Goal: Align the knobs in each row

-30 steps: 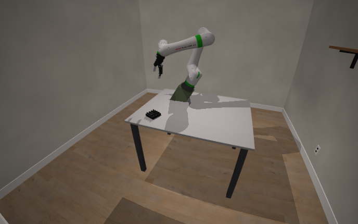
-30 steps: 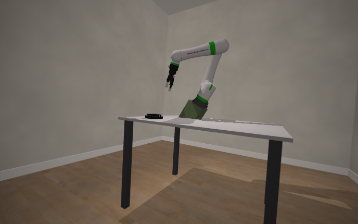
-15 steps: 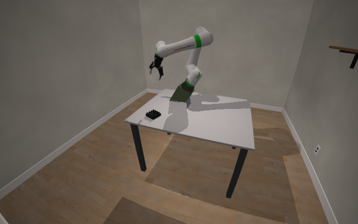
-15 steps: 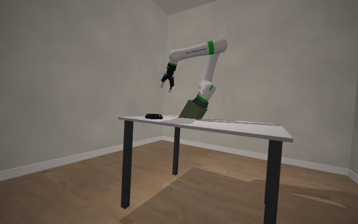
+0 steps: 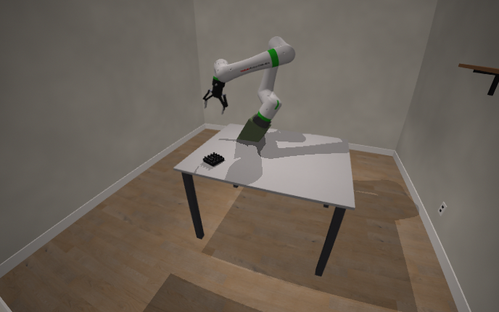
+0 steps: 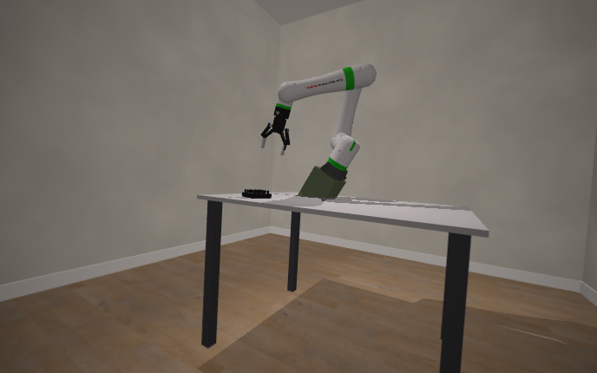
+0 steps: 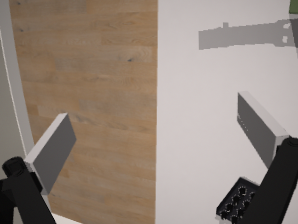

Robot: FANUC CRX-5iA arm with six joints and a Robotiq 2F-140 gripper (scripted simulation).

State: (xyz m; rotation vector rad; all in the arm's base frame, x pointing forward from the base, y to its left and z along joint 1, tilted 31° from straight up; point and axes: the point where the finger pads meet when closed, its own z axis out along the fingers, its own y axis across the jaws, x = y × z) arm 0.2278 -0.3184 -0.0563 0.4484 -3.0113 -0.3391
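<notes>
The knob box (image 5: pixel 215 162) (image 6: pixel 256 193) is a small black box with rows of knobs. It stands on the white table (image 5: pixel 302 173) (image 6: pixel 396 210) near its left front corner. In the wrist view the knob box (image 7: pixel 236 207) shows at the lower right, partly hidden by a finger. The knob lines and marks are too small to read. My gripper (image 5: pixel 215 106) (image 6: pixel 273 147) (image 7: pixel 152 117) is open and empty. It hangs high above the table, over the table's left edge and above the box.
The arm's green base block (image 5: pixel 252 132) (image 6: pixel 321 183) stands at the table's rear, right of the box. Wooden floor (image 7: pixel 87 96) lies beyond the table's left edge. A wall shelf (image 5: pixel 480 71) is mounted at the far right.
</notes>
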